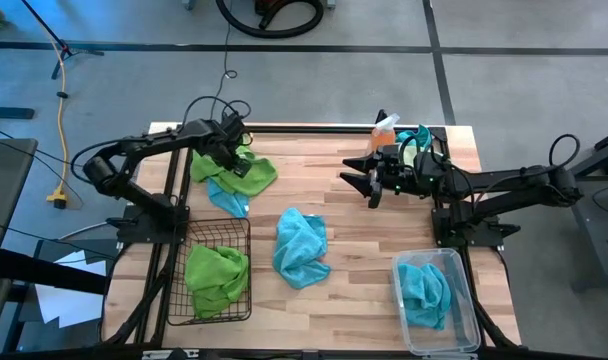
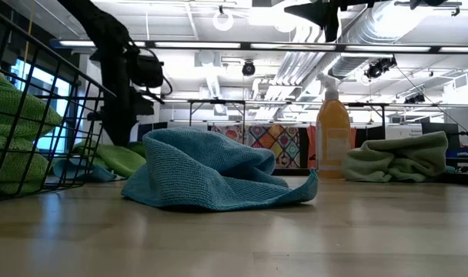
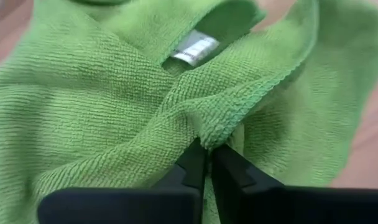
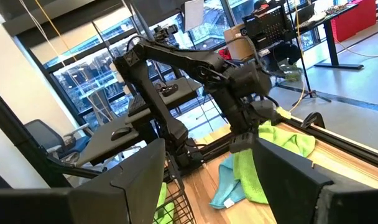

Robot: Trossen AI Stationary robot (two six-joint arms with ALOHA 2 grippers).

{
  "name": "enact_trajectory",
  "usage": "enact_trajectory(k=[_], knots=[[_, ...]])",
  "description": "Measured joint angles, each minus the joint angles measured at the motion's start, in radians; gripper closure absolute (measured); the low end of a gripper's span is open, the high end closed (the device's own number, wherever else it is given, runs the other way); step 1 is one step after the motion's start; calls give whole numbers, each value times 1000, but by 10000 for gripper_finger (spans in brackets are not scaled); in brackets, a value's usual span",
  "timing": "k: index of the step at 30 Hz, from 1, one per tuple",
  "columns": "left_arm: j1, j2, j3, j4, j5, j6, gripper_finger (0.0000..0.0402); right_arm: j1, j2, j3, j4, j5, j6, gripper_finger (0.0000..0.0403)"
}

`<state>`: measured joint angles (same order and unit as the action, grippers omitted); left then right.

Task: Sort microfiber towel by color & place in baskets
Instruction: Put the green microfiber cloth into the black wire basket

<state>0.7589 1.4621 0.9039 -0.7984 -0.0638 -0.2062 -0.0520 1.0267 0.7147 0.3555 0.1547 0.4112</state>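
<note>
Left claw (image 3: 207, 163) pinches a fold of the lime green towel (image 3: 114, 106) draped ahead of its closed tips.

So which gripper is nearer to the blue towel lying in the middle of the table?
Left. The left gripper pinches the green towel just beyond the blue towel; the right gripper is slightly farther.

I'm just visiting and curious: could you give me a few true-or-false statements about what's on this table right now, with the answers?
1. The left gripper is pinching a green towel. True.
2. The wire basket holds a blue towel. False: it holds a green one.
3. The clear plastic basket holds a blue towel. True.
4. The right gripper carries a towel. False: it hangs open and empty above the table.
5. A blue towel lies loose mid-table. True.
</note>
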Motion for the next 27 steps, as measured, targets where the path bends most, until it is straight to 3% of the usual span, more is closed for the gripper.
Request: enact_trajectory(k=[6,13,21,27], knots=[[0,-157,35,-15,0,-2,400,0,0,0,0,0,0,162],[0,-323,174,-11,0,7,401,0,0,0,0,0,-19,162],[-6,-418,368,19,30,72,401,0,0,0,0,0,-20,162],[-57,-484,423,114,35,151,401,0,0,0,-1,0,-29,162]])
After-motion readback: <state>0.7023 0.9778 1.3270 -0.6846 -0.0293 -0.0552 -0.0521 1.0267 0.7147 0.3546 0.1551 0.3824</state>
